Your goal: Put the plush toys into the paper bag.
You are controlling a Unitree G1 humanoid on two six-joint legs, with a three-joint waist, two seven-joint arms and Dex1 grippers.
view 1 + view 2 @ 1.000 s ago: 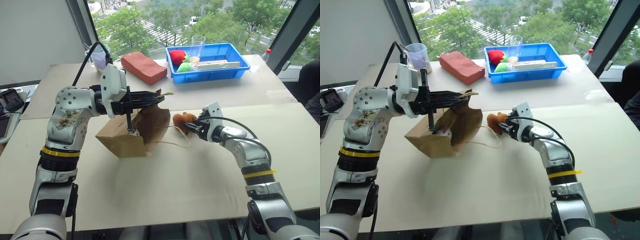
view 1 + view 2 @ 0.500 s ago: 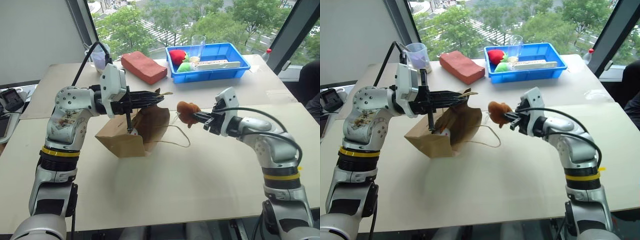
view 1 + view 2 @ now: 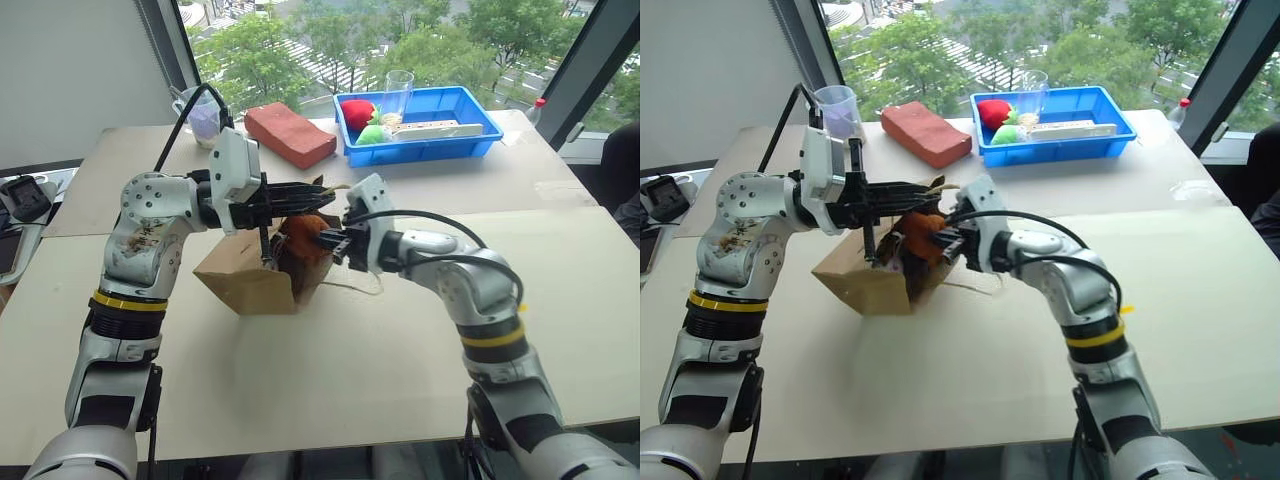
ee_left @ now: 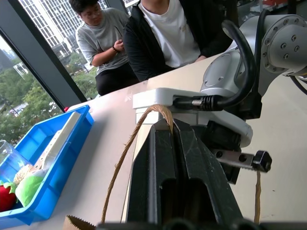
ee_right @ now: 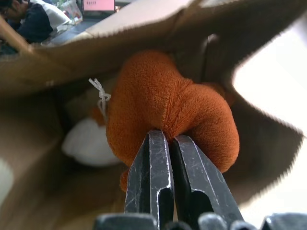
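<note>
- Left eye view: the left tool (image 3: 318, 190) was clamped shut on the cord handle of the paper bag (image 3: 250, 280), holding its mouth up on the surface (image 3: 330, 370). The right tool (image 3: 330, 240) was pinched shut on the orange-brown plush toy (image 3: 302, 235) at the bag's mouth.
- Behind stood a blue tray (image 3: 470, 130), a red block (image 3: 288, 134) and a cup (image 3: 203, 115).
- Left wrist view: the handle (image 4: 139, 129) ran between the closed fingers; two people sat beyond.
- Right wrist view: the white plush toy (image 5: 88, 141) lay inside the bag.
- No writing was readable.
</note>
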